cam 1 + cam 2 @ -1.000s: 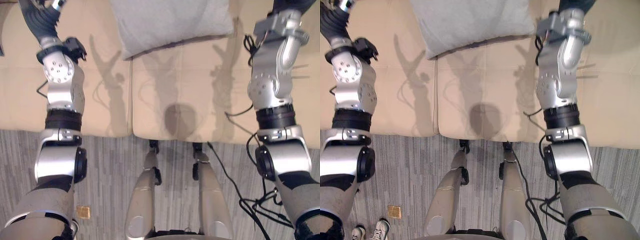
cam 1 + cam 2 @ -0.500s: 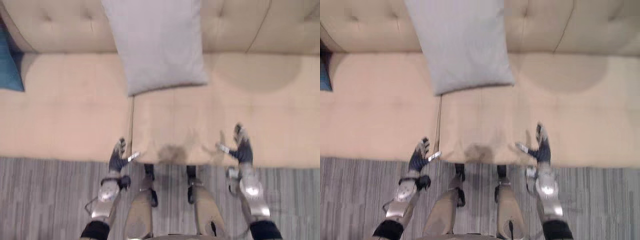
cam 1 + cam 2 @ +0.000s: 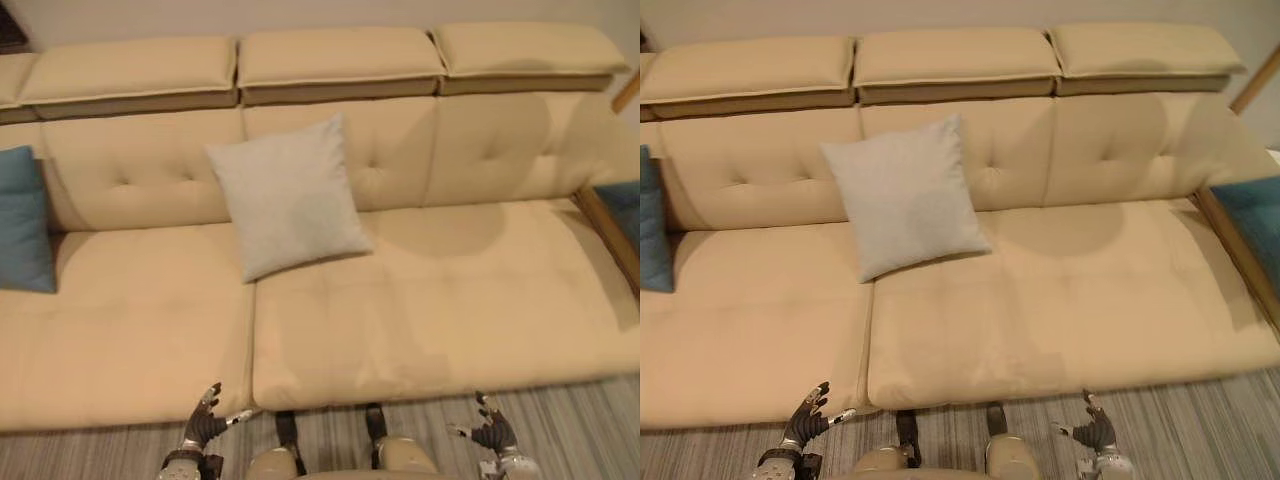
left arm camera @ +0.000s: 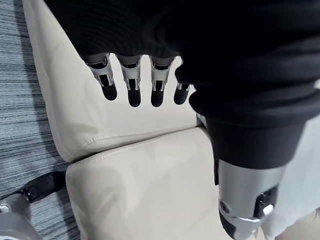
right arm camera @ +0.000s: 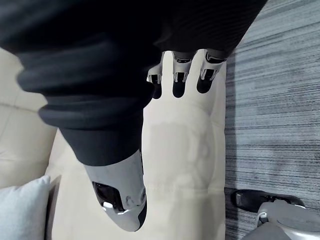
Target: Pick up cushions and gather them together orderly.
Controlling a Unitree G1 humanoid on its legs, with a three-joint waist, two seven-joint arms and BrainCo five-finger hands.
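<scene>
You had the left hand [image 3: 205,425] and the right hand [image 3: 491,432] low before the sofa [image 3: 450,300], both released, fingers relaxed and empty; the grey cushion [image 3: 288,195] leaned well apart from them.

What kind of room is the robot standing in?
Most likely a living room or lounge: there is a long beige sofa with a grey cushion and a blue cushion on it, and striped grey carpet in front.
</scene>
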